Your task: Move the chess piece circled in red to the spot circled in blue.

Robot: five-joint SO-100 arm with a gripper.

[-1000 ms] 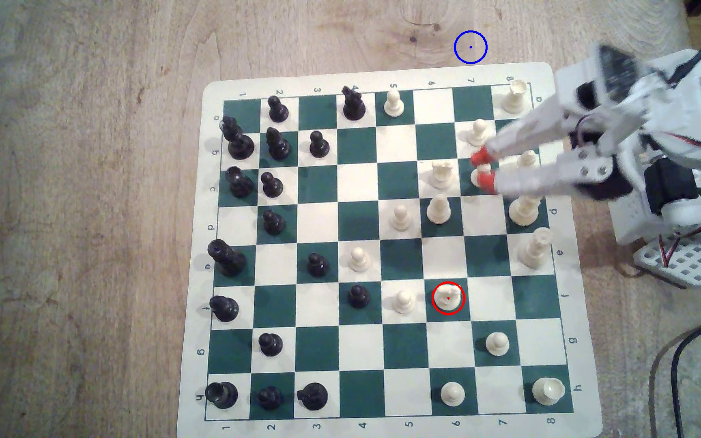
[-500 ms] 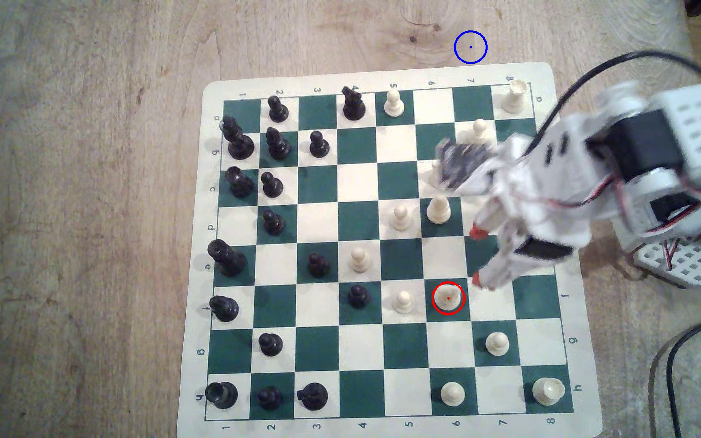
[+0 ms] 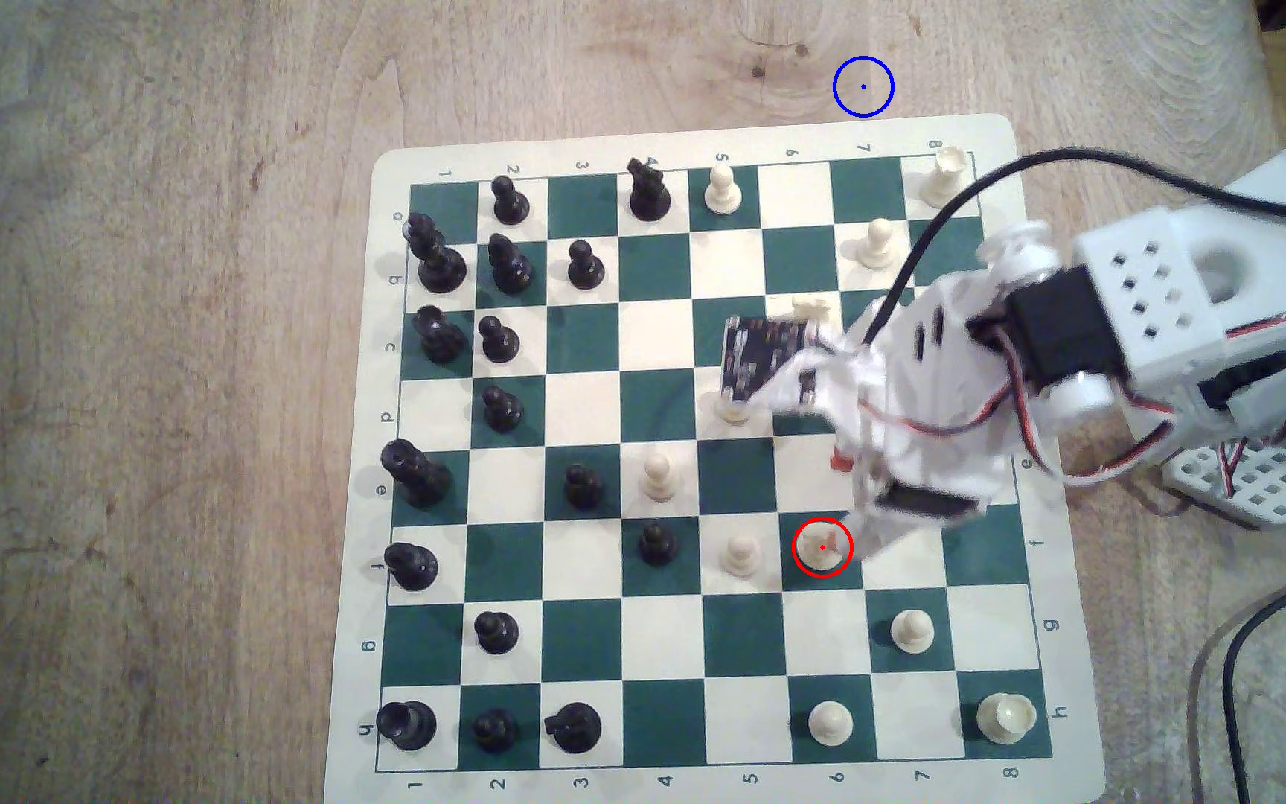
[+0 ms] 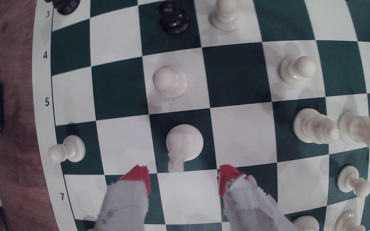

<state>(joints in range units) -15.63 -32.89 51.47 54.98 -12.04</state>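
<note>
On the board (image 3: 1003, 135), near the edge numbered 1 to 8 at the exterior view's bottom, stands one knight (image 3: 818, 552) (image 4: 184, 142). It is on green square f6, inside the red ring. One spot (image 3: 863, 86) is marked in blue on bare wood just past the opposite board edge, by column 7, well apart from the knight.

Black pieces number sixteen as far as can be counted, all massed toward the column-1 edge. Eleven cream pieces, the knight included, show in the exterior view, two of them partly behind the arm (image 3: 1135, 325).

One claw (image 4: 183, 177) hangs over the board, its jaws spread wide with nothing between them. In the wrist view the two red fingertips (image 4: 138, 177) stop short of the knight, one on each side of its line, and do not touch it. In the exterior view one red tip overlaps the red ring, and contact cannot be judged there.

The board is a green-and-cream mat lying flat on a light-brown wooden tabletop (image 3: 160, 386) with knots and worn grain.

A pawn (image 3: 740, 553) stands just beside the knight on f5. The camera board (image 3: 764, 356) on the wrist covers parts of two cream pieces. A black cable (image 3: 934, 224) arcs over the corner by a8, and another cable (image 3: 1243, 657) runs along the tabletop at the exterior view's right.
</note>
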